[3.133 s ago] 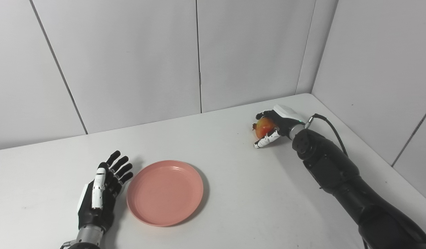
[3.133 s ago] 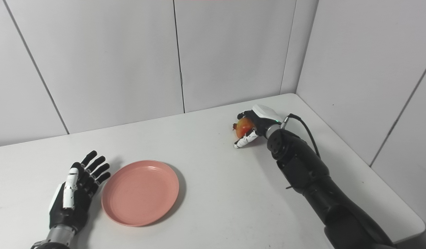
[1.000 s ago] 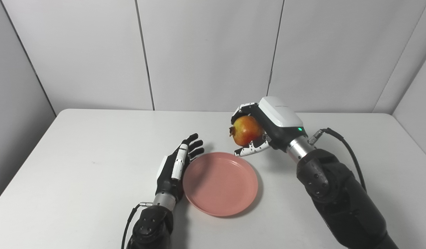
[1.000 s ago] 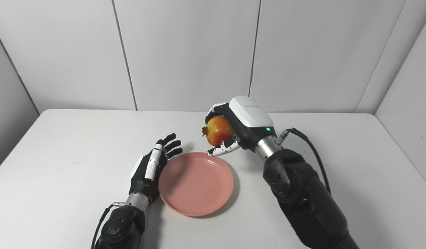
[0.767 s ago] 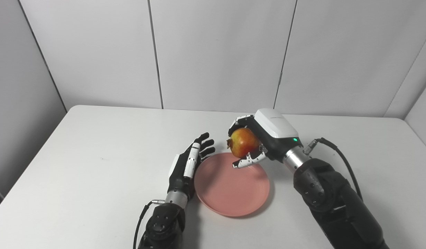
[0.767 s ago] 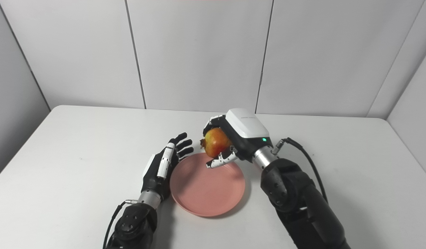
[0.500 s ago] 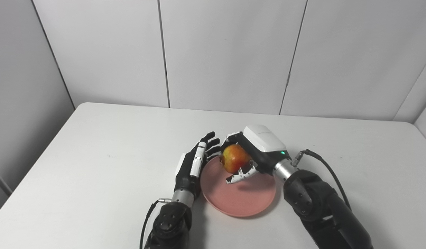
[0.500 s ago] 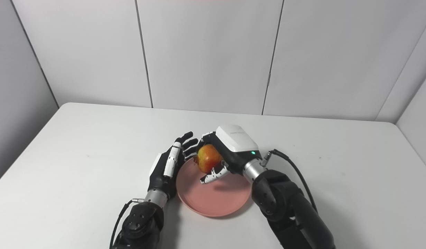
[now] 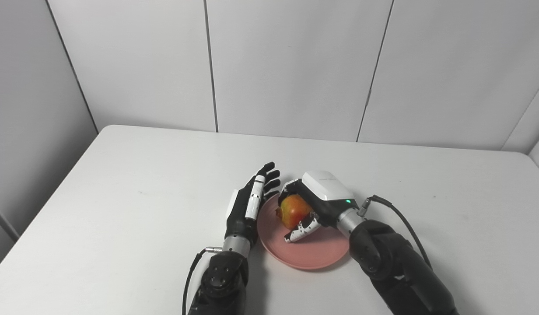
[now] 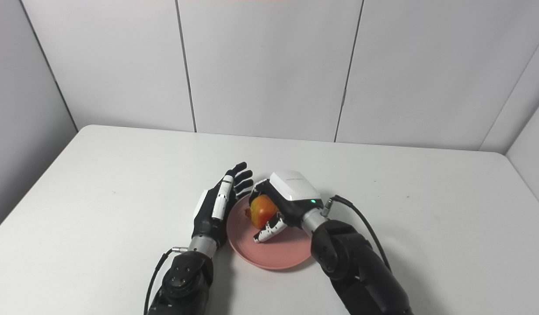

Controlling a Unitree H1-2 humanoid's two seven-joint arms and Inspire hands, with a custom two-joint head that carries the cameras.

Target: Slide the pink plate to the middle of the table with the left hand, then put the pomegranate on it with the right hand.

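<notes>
At frame centre, the pomegranate (image 9: 294,211) is gripped by the curled right hand (image 9: 315,205) low over the pink plate (image 9: 311,256). The left hand (image 9: 247,210), fingers spread and empty, is set at the rim. An early release could let it roll off.

Both views are bright and evenly lit by soft light from overhead, with no hard glare on the white table (image 9: 120,197). Shadows are faint: a thin dark rim under the near right edge of the pink plate (image 9: 322,258) and a soft patch under the right hand (image 9: 315,205) (its white shell is nearly blown out). Focus is sharp throughout, and the wall panel seams lean outward toward the edges.
</notes>
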